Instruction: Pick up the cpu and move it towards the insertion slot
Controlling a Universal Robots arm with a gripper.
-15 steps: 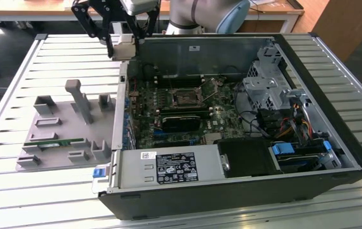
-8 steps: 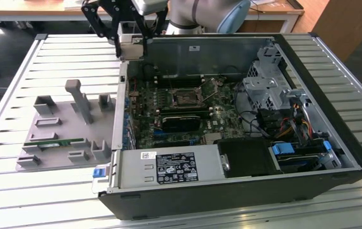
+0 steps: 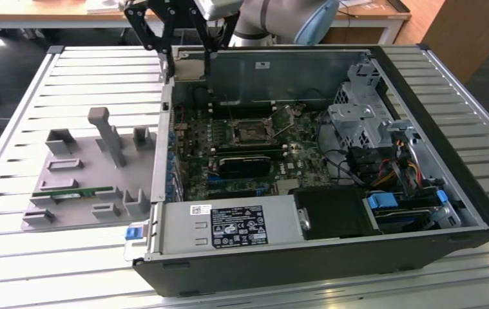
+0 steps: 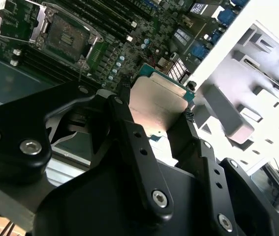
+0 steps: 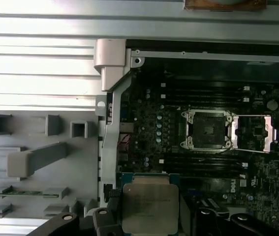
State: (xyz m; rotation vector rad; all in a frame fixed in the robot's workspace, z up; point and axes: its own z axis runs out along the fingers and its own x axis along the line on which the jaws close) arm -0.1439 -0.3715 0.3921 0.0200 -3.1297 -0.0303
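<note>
The gripper (image 4: 156,115) pinches the cpu (image 4: 155,101) between its black fingers (image 4: 129,132), holding it above the motherboard (image 5: 149,128) inside the open computer case (image 3: 450,129). The insertion slot (image 5: 207,129) lies ahead of the chip, well apart, its metal frame (image 5: 257,132) swung open.
</note>
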